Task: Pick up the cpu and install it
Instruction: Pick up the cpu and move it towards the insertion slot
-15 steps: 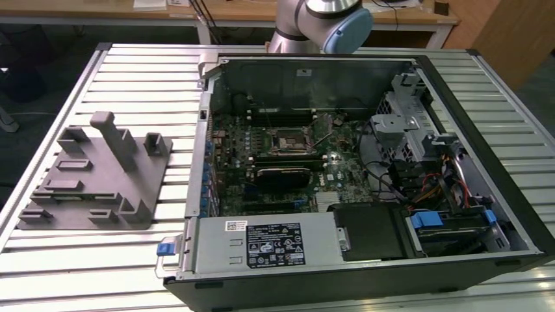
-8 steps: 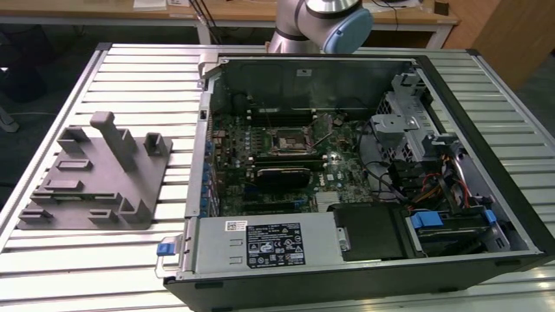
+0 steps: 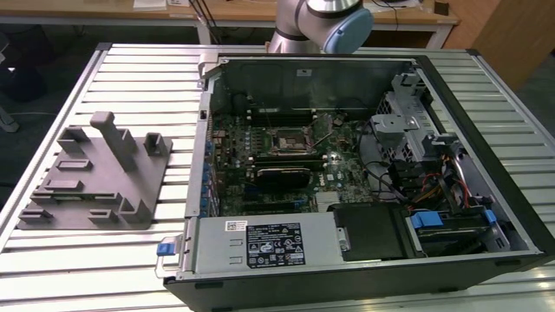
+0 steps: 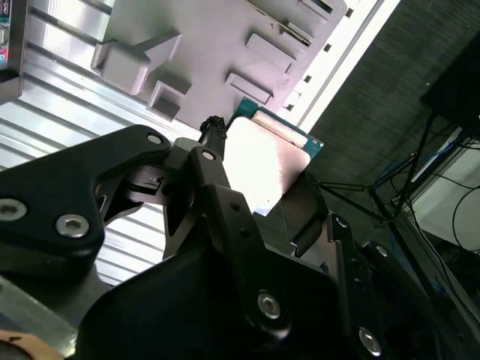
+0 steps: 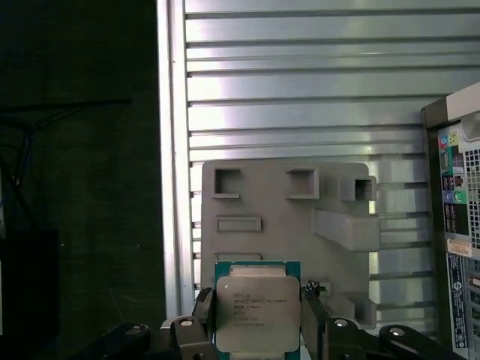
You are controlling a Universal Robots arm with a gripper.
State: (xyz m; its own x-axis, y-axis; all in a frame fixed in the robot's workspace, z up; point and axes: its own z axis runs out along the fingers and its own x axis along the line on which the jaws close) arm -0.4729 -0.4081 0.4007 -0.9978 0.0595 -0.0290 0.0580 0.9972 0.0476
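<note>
The cpu [image 5: 257,311], a flat square chip with a silver top and a thin green-edged rim, sits between the two black fingers [image 5: 311,319] of my gripper [image 5: 257,322], which is shut on its opposite edges. In the second wrist view the cpu [image 4: 266,161] glares bright, held by the gripper [image 4: 262,196] well above the grey fixture [image 4: 195,37]. The black square socket [image 3: 284,140] lies open-faced on the motherboard inside the computer case [image 3: 520,214]. The arm [image 3: 321,23] stands behind the case at the back of the table.
The grey fixture [image 3: 95,175] with raised blocks and slots rests on the slatted metal table [image 3: 130,71] at the exterior view's left. Inside the case are a power supply [image 3: 269,244], drive cage [image 3: 407,133] and loose cables [image 3: 433,188]. The table edge [image 5: 171,150] borders dark floor.
</note>
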